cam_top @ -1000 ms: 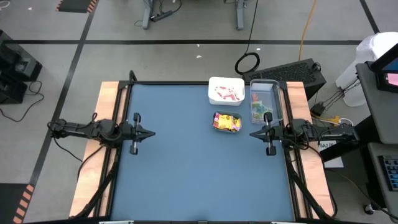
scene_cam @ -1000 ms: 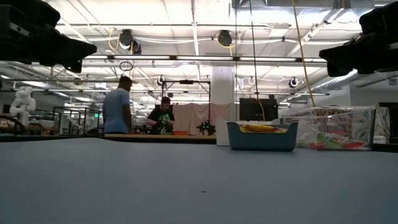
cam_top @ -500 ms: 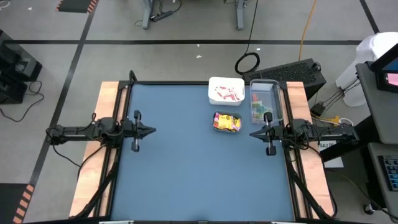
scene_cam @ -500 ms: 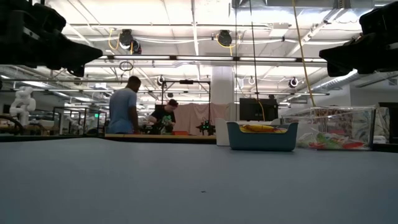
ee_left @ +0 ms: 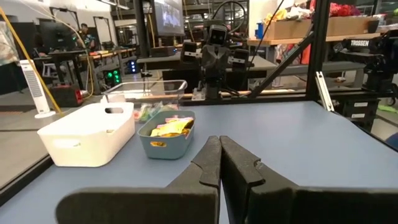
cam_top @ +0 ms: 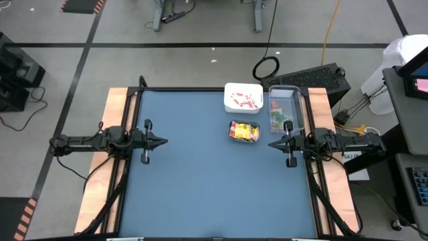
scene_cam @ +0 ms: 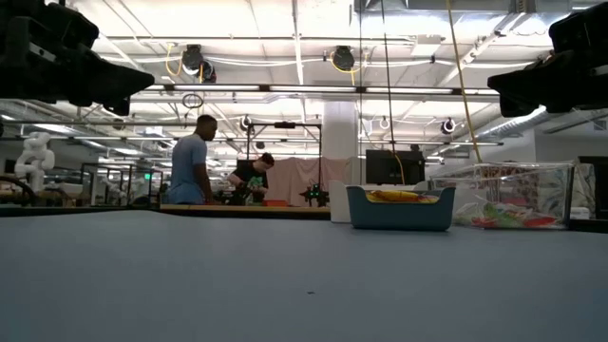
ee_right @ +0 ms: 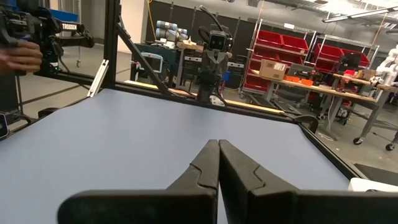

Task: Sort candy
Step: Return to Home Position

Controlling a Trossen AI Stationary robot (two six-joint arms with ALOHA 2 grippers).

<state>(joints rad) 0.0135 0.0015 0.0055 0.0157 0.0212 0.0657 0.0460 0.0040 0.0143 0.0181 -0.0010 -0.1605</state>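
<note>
The candy lies in three containers at the table's far right. Yellow packets [cam_top: 245,132] fill the teal container [ee_left: 165,139]. Pink-white sticks [cam_top: 249,102] lie in the white container [cam_top: 231,94], and small green and red pieces [cam_top: 279,119] in the clear container [cam_top: 295,100]. My left gripper [cam_top: 164,141] hangs shut over the table's left side and points level toward the right; in its wrist view the shut fingertips [ee_left: 219,144] hold nothing. My right gripper [cam_top: 270,143] hangs shut over the right side, just near of the clear container, and points level toward the left.
Both arms stand above the blue table top [cam_top: 200,181], which shows bare from the middle to the near edge. Wooden rails [cam_top: 117,107] run along the left and right sides. In the room behind, a person [scene_cam: 193,169] stands at a bench.
My left arm has swung a little about its base toward the table's far edge and now points straight across at the right arm; its gripper stays shut. In the room behind, the standing person has walked a few steps to the right.
</note>
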